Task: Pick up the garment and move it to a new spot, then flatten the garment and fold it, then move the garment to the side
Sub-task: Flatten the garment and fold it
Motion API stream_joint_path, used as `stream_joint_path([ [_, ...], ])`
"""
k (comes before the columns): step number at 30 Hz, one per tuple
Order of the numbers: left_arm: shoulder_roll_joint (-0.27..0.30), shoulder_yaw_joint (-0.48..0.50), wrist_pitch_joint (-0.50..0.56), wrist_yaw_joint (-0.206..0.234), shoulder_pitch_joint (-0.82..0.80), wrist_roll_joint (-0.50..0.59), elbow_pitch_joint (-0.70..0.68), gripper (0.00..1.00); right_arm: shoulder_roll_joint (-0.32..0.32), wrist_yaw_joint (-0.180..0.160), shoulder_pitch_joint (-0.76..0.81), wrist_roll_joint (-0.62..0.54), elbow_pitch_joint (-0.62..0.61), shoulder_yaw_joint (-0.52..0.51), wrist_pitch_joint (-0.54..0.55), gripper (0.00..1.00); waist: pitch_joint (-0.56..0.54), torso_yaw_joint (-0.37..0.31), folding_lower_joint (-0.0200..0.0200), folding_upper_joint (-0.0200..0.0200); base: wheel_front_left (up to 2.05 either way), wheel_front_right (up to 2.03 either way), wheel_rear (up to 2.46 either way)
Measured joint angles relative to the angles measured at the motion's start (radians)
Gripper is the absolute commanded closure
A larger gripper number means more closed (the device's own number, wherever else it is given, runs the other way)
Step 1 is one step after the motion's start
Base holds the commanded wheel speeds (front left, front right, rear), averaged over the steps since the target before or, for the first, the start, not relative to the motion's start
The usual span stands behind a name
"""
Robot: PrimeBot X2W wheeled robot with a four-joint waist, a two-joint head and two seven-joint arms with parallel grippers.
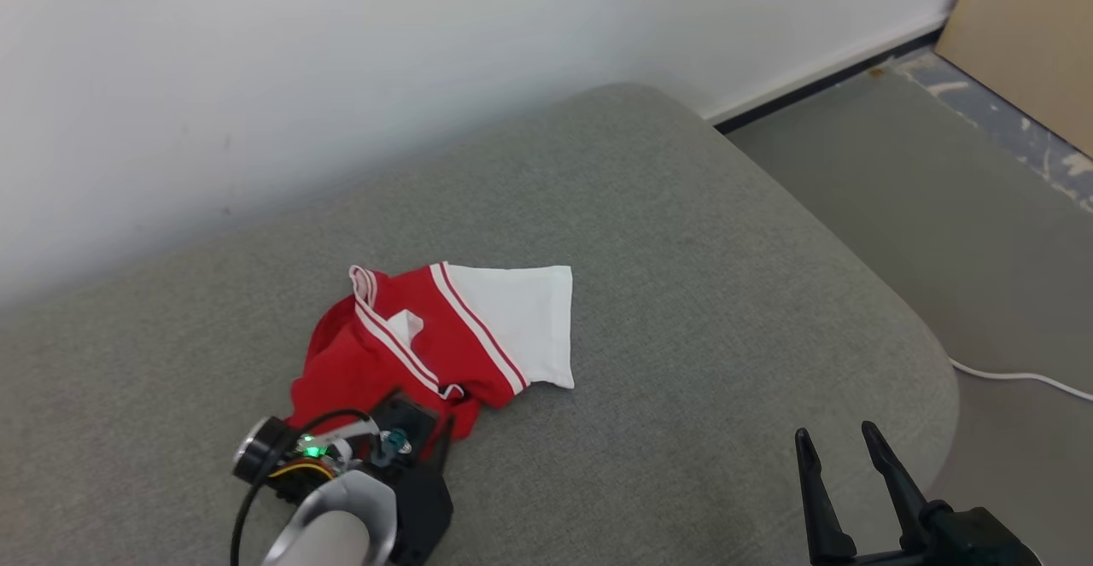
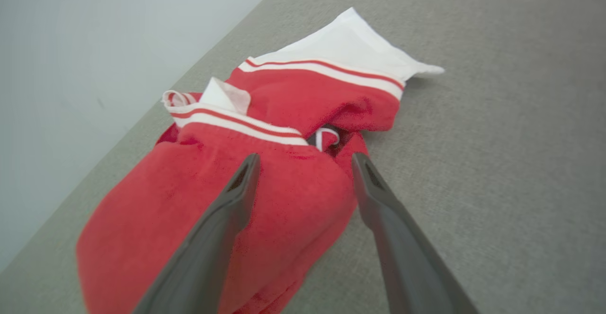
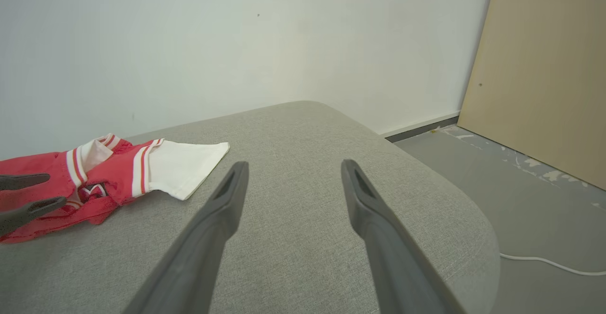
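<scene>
A crumpled red garment with white stripes and a white panel lies on the grey cushion, left of its middle. My left gripper sits at the garment's near edge. In the left wrist view this gripper is open, its two dark fingers straddling a red fold of the garment, with the tips low over the cloth. My right gripper stands open over the cushion's near right part, well away from the garment; nothing lies between its fingers.
The cushion's rounded right edge drops to a grey floor. A white cable lies on that floor. A white wall runs right behind the cushion, and a wooden board leans at the far right.
</scene>
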Motion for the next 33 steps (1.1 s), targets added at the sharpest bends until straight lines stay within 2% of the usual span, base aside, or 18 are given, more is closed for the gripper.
stream_joint_path([
  [4,-0.001,0.033,0.011,0.073,-0.039,-0.001,0.077,0.0,0.0,0.0,0.005,0.005,-0.002,-0.005,-0.01,0.0,0.032,-0.025,0.0,0.0,0.0,0.0,0.0],
  [5,-0.004,0.04,0.012,0.082,-0.041,-0.006,0.093,0.24,0.0,0.0,0.006,0.006,-0.002,-0.005,-0.011,0.0,0.038,-0.03,0.0,0.0,0.0,0.0,0.0],
  [7,-0.005,0.046,0.012,0.088,-0.043,-0.019,0.119,1.0,0.0,0.0,0.006,0.008,0.0,-0.002,-0.012,0.0,0.046,-0.038,0.0,-0.0001,0.0,0.0,0.0],
  [13,-0.028,0.061,0.0,0.076,-0.057,-0.058,0.167,1.0,0.0,0.0,-0.015,0.005,0.014,0.037,0.003,0.0,0.04,-0.037,-0.0002,-0.0001,0.0,0.0,0.0],
  [19,-0.069,0.084,-0.043,0.061,-0.144,-0.102,0.135,1.0,0.0,0.0,-0.037,0.003,0.03,0.072,0.021,0.0,0.014,-0.025,-0.0002,-0.0001,0.0,0.0,0.0],
  [27,-0.113,0.1,-0.092,0.029,-0.333,-0.181,-0.004,1.0,0.0,0.0,-0.045,0.003,0.047,0.083,0.03,0.0,-0.018,0.006,-0.0002,-0.0001,0.0,0.0,0.0],
  [30,-0.118,0.092,-0.125,0.034,-0.409,-0.212,-0.074,1.0,0.0,0.0,-0.044,0.003,0.047,0.082,0.03,0.0,-0.025,0.02,-0.0003,-0.0002,0.0,0.0,0.0],
  [33,-0.119,0.076,-0.16,0.054,-0.46,-0.291,-0.158,1.0,0.0,0.0,-0.042,0.003,0.047,0.073,0.03,0.0,-0.03,0.039,-0.0003,-0.0002,0.0,0.0,0.0],
])
